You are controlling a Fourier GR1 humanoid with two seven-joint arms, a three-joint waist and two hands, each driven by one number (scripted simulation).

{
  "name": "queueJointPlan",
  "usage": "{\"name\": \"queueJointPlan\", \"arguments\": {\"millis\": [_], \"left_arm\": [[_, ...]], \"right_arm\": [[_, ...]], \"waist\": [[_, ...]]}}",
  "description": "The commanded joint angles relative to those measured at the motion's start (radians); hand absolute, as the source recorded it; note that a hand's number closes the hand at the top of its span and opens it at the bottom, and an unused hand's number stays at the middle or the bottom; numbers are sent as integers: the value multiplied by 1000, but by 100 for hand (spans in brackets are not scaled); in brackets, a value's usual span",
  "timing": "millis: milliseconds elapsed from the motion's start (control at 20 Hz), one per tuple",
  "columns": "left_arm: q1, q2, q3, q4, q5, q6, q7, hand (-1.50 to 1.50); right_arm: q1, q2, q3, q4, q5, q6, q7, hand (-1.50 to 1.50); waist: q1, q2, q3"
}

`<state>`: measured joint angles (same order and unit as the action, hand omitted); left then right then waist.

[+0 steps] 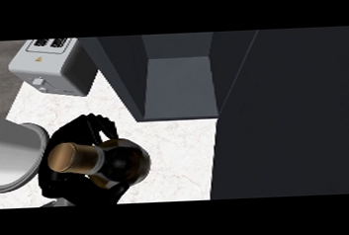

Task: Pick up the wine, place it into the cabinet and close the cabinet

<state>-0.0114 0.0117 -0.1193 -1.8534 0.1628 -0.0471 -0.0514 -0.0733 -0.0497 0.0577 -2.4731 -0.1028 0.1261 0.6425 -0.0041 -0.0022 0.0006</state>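
The left hand [79, 131] has its fingers [101, 125] curled round the wine [115, 164], over the bench [179, 149] just before the open cabinet [180, 84]. Likely risk: the bottle clips the cabinet's front edge or door [280, 124] going in and tips. Count: one wine, one cabinet, one toaster [51, 65], one hand showing.

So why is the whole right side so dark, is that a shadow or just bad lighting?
Head view: mostly not shadow; the dark mass looks like the cabinet door, a dark panel near the camera. Same view: the cabinet floor and the counter are evenly lit, without glare; the wine cap shows a soft sheen, and the black left hand blends into the dark glass.
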Motion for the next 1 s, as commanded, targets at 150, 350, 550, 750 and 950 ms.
{"name": "queueJointPlan", "arguments": {"millis": [150, 350, 550, 750, 950], "left_arm": [[-152, -11, -208, -21, -3, 256, 93, 150], [-232, -12, -216, -22, -9, 320, 159, 150], [-384, -12, -246, 93, 7, 441, 173, 150], [-417, -12, -299, 105, -55, 528, 187, 150], [-466, -12, -300, 172, -38, 578, 165, 150]], "right_arm": [[34, -28, -102, -56, -154, 40, -15, -150], [42, -22, -66, -122, -134, 23, 52, -150], [51, 17, 6, -116, -63, 9, 31, -150], [51, 16, -9, -61, -75, 24, -9, -150], [49, 2, -27, -142, -113, 11, 71, -150]], "waist": [[-8, 1, 1], [-5, 1, 0], [-9, 1, 0], [-3, 1, 0], [-7, 1, -1]]}}
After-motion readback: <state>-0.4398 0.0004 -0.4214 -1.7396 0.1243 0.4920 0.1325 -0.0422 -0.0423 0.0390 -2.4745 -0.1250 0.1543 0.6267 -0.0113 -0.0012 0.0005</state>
